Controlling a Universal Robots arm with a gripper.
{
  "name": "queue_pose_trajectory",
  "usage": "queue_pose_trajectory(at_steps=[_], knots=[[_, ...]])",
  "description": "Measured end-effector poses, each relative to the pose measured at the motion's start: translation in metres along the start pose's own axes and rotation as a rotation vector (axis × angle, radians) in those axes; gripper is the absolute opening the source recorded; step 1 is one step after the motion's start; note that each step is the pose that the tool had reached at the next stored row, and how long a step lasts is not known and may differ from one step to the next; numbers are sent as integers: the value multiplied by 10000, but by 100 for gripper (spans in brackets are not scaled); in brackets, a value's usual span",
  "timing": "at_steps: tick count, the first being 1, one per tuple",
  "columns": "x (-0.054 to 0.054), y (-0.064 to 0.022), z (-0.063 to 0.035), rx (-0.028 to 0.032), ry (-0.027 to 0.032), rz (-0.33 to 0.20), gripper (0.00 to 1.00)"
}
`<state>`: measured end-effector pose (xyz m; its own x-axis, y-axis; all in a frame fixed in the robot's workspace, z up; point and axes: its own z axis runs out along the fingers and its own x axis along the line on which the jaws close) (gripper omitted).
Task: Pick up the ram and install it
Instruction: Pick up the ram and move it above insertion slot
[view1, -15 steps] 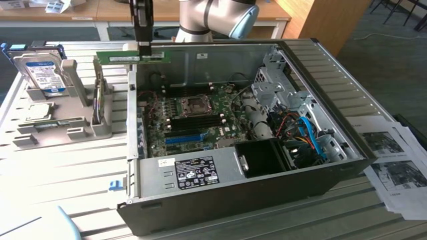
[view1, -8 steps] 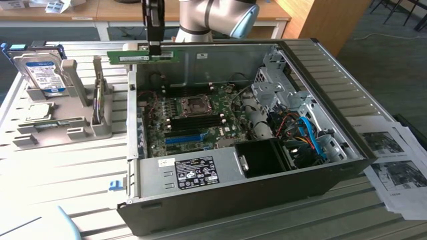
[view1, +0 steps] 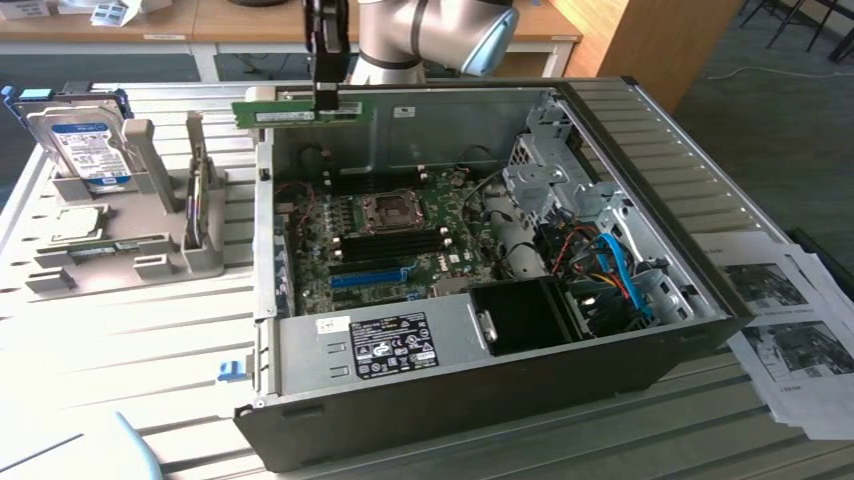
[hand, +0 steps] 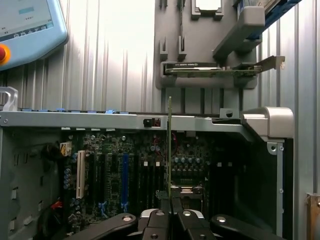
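Observation:
The ram (view1: 287, 111) is a long green stick held level above the far edge of the open computer case (view1: 694, 200), on the exterior view's left. My gripper (view1: 324, 98) comes down from above and is shut on the stick's upper edge. In the wrist view the ram (hand: 169, 145) appears edge-on as a thin strip rising from my gripper (hand: 170, 202), whose fingers are closed on it. Below lies the motherboard (view1: 400, 235) with its dark memory slots (hand: 150, 172), and the ram hangs well clear above them.
A grey holder rack (view1: 120, 255) on the exterior view's left carries a hard drive (view1: 87, 145), a square processor chip (view1: 74, 222) and an upright card (view1: 198, 205). Printed papers (view1: 787, 330) lie beside the case. A teach pendant (hand: 25, 25) rests on the table.

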<state>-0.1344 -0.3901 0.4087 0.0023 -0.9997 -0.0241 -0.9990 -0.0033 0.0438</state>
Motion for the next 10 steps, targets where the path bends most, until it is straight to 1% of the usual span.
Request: queue_pose_trajectory(at_steps=[10], knots=[[1, -225, -10, -15, 2, -44, 11]])
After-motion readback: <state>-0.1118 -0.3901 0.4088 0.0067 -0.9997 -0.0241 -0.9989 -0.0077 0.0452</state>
